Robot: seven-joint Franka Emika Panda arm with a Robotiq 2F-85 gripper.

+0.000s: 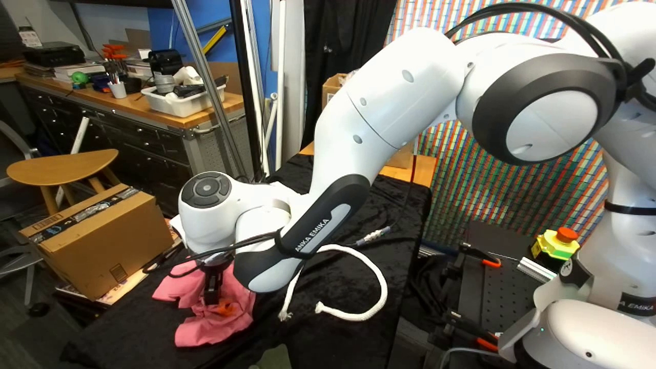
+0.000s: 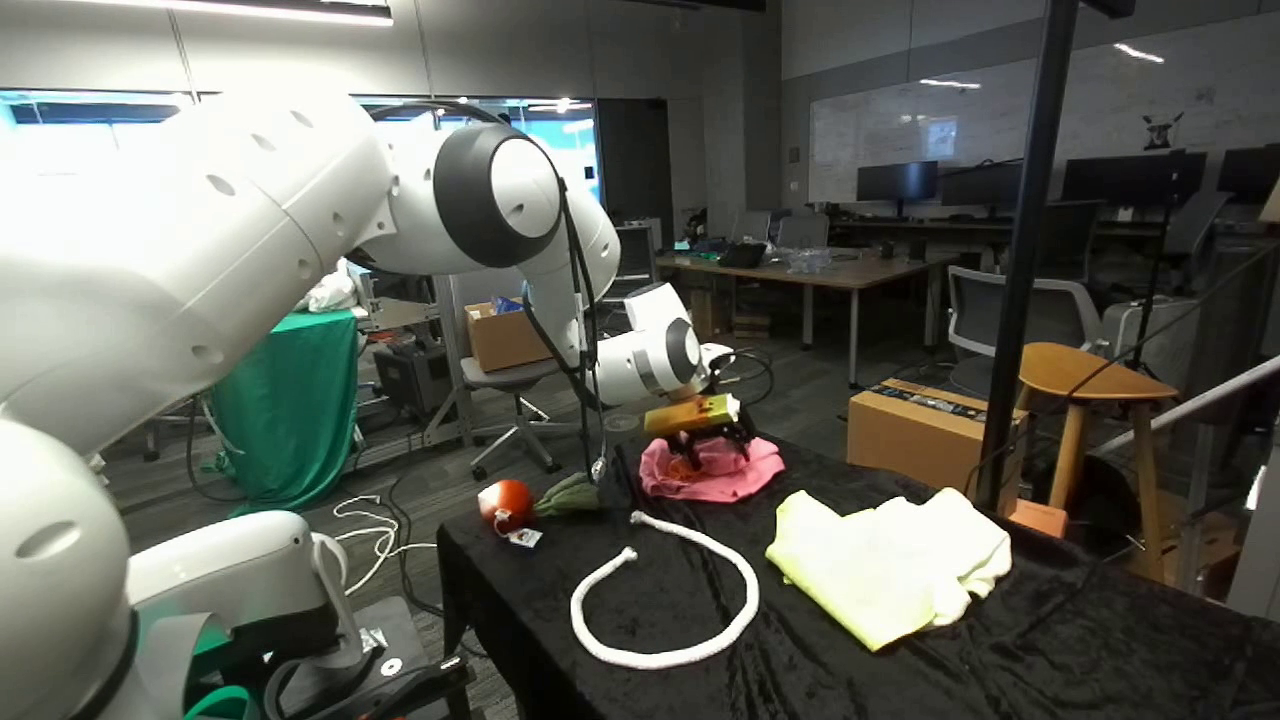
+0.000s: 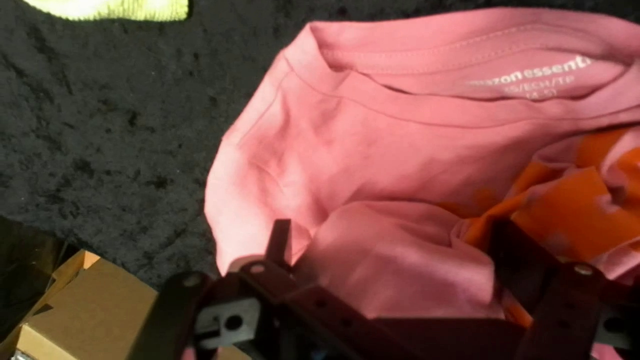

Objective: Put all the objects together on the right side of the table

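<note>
My claw (image 3: 394,232) stood spread over the pink shirt (image 3: 280,130)

I had it released, fingers (image 3: 280,240) apart, a fold of the shirt between them; whether they touched it, I couldn't tell. The shirt lay crumpled on the black-draped table (image 2: 1100,640). The white rope (image 2: 650,660) lay near the shirt. In an exterior view, the yellow cloth (image 2: 885,565) lay beside the shirt, the green item (image 2: 568,496) between the shirt and the round red object (image 2: 508,503).
</note>
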